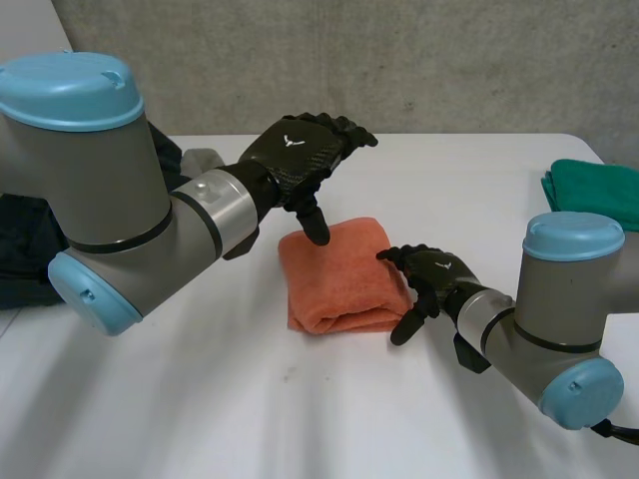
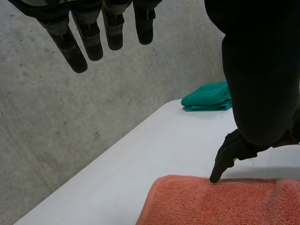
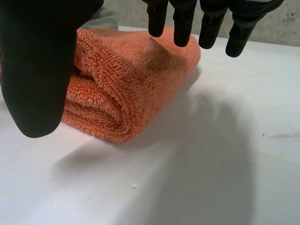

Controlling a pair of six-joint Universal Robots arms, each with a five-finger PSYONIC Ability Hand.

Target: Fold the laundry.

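An orange towel [image 1: 339, 277] lies folded into a thick pad in the middle of the white table [image 1: 200, 399]. My left hand [image 1: 300, 152] hovers over its far left corner with fingers [image 2: 93, 37] straight and open, the thumb pointing down at the cloth. My right hand [image 1: 431, 277] sits at the towel's right edge, open and relaxed, holding nothing. In the right wrist view the towel's rolled fold [image 3: 126, 89] lies just under the straight fingers [image 3: 187, 23] and beside the thumb [image 3: 37, 70]. In the left wrist view a right-hand finger [image 2: 224, 161] touches the towel [image 2: 225, 201].
A folded green cloth [image 1: 599, 190] [image 2: 208, 96] lies at the table's far right edge. Dark clothing [image 1: 20, 249] is piled at the left behind my left arm, with a grey piece [image 1: 200, 160] beside it. A concrete wall [image 1: 399, 60] stands behind the table.
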